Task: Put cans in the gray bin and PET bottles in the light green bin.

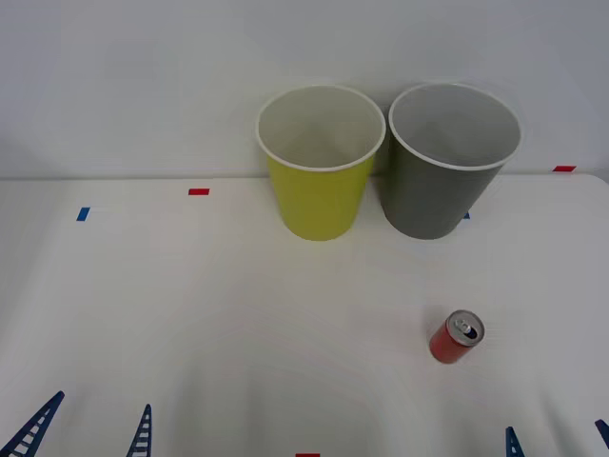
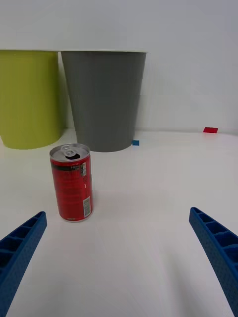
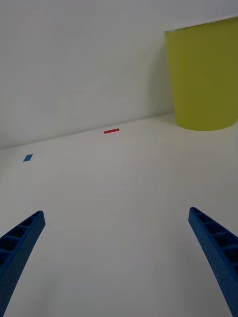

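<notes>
Red can [image 1: 457, 337] stands upright on the white surface [image 1: 238, 324], near the right pincer [image 2: 119, 247], whose blue fingers are spread wide and hold nothing. It is probably light, rigid and slippery, best gripped around its middle. Gray bin [image 1: 447, 162] and light green bin [image 1: 319, 162] stand behind, with open room around. Left pincer [image 3: 119, 247] waits released.

We see even, bright, diffuse light with no hard glare on the white table [image 1: 190, 314]. Shadows are soft and faint: a pale one lies just beside the red can [image 2: 71, 182] and dim ones sit at the feet of the light green bin [image 1: 320, 160] and the gray bin [image 1: 447, 157]. The can's silver top catches a small highlight. Focus holds across all views, and edges look straight, without visible blur.
</notes>
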